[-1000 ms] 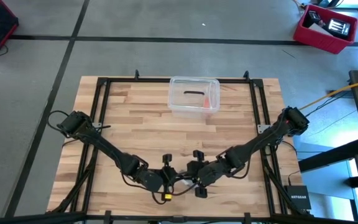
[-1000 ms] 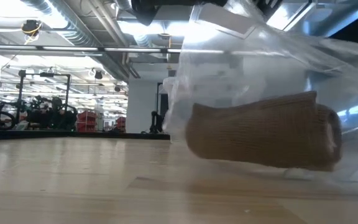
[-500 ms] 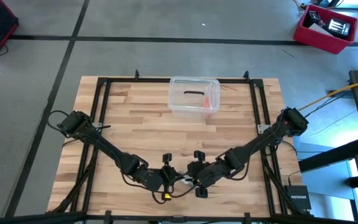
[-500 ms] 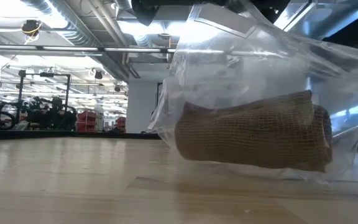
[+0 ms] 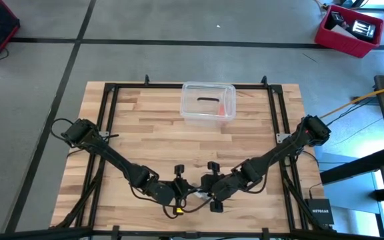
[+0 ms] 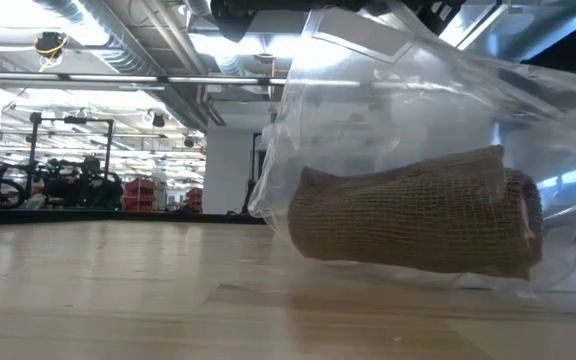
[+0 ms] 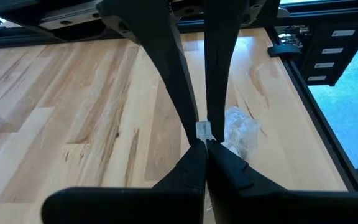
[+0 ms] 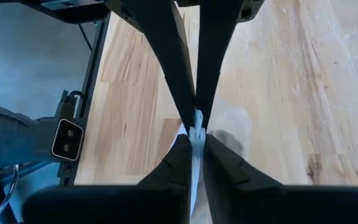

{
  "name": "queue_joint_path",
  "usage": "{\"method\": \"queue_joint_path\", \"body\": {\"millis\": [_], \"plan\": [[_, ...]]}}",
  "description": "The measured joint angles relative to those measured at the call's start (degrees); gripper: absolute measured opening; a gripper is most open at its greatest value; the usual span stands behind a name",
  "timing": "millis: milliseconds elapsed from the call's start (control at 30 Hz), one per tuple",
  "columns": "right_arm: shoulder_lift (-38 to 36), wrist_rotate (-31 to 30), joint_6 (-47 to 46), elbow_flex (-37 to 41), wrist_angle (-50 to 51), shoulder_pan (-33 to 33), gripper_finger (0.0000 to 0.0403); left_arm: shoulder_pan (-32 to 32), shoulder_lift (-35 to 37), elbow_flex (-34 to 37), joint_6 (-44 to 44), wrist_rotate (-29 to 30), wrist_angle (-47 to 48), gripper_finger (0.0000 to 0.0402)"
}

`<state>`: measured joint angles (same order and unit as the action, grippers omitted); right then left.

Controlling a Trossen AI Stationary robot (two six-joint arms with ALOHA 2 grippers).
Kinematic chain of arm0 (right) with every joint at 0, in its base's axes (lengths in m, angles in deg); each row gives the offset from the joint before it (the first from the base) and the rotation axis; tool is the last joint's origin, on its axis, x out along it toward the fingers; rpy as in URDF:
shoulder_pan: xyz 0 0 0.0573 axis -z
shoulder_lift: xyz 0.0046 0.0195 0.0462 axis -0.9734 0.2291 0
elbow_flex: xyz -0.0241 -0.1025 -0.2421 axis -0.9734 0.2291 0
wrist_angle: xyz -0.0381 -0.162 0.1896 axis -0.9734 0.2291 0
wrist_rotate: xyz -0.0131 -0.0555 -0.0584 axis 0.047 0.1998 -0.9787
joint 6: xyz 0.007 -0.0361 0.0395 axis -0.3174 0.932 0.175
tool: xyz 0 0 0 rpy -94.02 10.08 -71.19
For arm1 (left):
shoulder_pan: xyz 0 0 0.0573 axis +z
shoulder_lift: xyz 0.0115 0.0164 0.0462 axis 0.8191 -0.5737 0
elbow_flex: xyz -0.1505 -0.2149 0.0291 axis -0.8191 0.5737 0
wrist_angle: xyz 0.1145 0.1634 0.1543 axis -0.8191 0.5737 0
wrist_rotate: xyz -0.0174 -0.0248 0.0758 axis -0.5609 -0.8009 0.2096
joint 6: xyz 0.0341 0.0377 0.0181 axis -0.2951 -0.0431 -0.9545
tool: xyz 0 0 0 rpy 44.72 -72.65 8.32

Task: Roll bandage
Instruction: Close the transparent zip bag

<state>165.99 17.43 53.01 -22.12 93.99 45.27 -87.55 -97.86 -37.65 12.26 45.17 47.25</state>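
**Low view: rolled bandage hangs inside a clear bag held by both grippers**

Low view shows the bandage point(image 6: 413, 215), a brown mesh roll lying on its side, enclosed in a clear plastic bag point(image 6: 368, 90). The bag's lower edge sits close to the wooden table point(image 6: 118, 290); whether it touches the wood cannot be told. The bag's top rises to the dark gripper parts at 12 o'clock of the picture.

In the high view, the 2 arms reach inward and meet near the table's front edge, at about 6 o'clock of the tabletop. The left gripper point(image 5: 187, 191) comes in from 9 o'clock and the right gripper point(image 5: 205, 189) from 3 o'clock, the 2 just beside each other. The bag is a small pale patch between them, and the roll itself cannot be made out from above.

The left wrist view shows that gripper point(image 7: 202, 134) clenched, its 2 fingers point(image 7: 173, 68) pinching a thin edge of the clear plastic, with crumpled film just beyond the tips. The right wrist view shows the right gripper point(image 8: 197, 124) likewise pressed together on a narrow pale fold of the bag.

A clear plastic box point(image 5: 208, 103) stands at 12 o'clock of the table, well apart from the grippers, with a dark item and something red inside. A red bin point(image 5: 349, 30) sits on the floor at 1 o'clock, beyond the table.
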Motion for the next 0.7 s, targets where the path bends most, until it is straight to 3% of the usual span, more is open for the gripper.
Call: {"method": "queue_joint_path", "body": {"millis": [500,700], "plan": [[0.0,-0.23,-5.71,2.81,-0.34,-2.76,0.003,0.0,-0.02,0.02,-0.02,-0.04,-0.6,0.0],[0.11,3.75,-8.51,3.69,0.96,-4.42,0.0034,0.0,0.02,0.02,-0.05,1.26,-1.01,0.0]]}}
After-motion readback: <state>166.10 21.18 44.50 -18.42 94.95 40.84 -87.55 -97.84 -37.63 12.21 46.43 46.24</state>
